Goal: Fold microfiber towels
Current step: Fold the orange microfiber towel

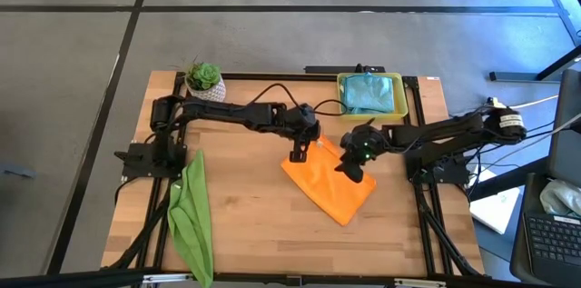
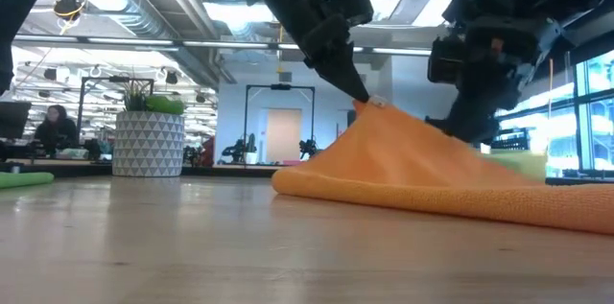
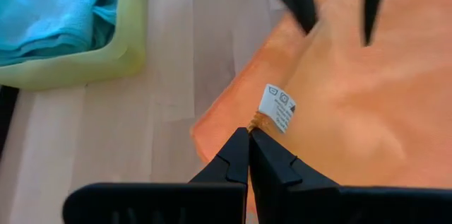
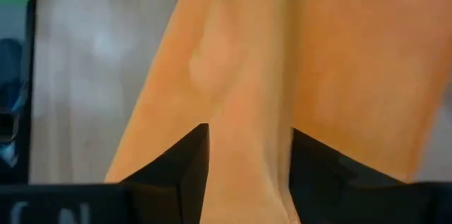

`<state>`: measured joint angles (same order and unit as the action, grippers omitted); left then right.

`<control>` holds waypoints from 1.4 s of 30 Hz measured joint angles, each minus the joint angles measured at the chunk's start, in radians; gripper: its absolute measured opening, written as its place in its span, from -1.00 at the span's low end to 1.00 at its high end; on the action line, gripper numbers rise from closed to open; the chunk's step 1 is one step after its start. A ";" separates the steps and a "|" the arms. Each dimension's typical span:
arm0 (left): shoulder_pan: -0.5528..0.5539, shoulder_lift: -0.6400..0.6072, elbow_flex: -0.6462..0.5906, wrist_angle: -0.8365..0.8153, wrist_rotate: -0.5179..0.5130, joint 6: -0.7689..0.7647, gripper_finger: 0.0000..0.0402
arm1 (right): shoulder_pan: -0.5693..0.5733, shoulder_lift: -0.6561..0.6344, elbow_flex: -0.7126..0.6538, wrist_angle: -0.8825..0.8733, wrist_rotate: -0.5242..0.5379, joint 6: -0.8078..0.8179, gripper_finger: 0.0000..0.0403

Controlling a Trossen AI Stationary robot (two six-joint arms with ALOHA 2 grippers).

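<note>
- The orange towel [image 1: 329, 189] lies mid-desk, its long axis running from far-left to near-right. Its far-left corner is lifted into a peak.
- The left pincer [image 1: 298, 154] is clamped shut on that raised corner, right beside the white care tag [image 3: 277, 107].
- The right pincer [image 1: 356, 172] stands at the towel's far-right edge with jaws apart, a ridge of orange cloth between them in the right wrist view. Whether it presses the cloth I cannot tell.
- Both pincers sit on the towel's far side, so any fold would likely draw that edge toward the near-left side.
- The lime green towel [image 1: 192, 219] lies bunched along the near-left edge of the desk [image 1: 254, 233]. Teal towels [image 1: 368, 94] fill the yellow tray [image 1: 400, 106] at far right.
- A potted plant [image 1: 204, 80] stands at far left.
</note>
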<state>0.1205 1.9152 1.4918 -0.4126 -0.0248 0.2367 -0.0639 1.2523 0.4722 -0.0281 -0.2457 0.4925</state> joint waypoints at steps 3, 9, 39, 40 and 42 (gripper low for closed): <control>0.004 0.000 0.000 -0.005 -0.012 0.001 -1.00 | 0.004 0.025 -0.004 -0.024 -0.072 0.028 -0.21; 0.015 0.000 0.000 -0.005 -0.014 0.001 -1.00 | 0.006 0.040 -0.005 -0.173 -0.213 0.051 -0.36; 0.035 0.037 0.000 0.016 -0.008 0.001 -1.00 | 0.140 0.040 -0.005 -0.499 -0.280 0.128 -0.97; 0.035 0.038 0.000 0.008 -0.008 0.001 -1.00 | 0.140 0.040 -0.005 -0.501 -0.280 0.131 -0.96; 0.035 0.042 0.000 0.007 -0.008 0.001 -1.00 | 0.140 0.040 -0.005 -0.512 -0.280 0.132 -0.96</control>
<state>0.1558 1.9571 1.4914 -0.4061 -0.0329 0.2382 0.0765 1.2922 0.4667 -0.5397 -0.5253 0.6247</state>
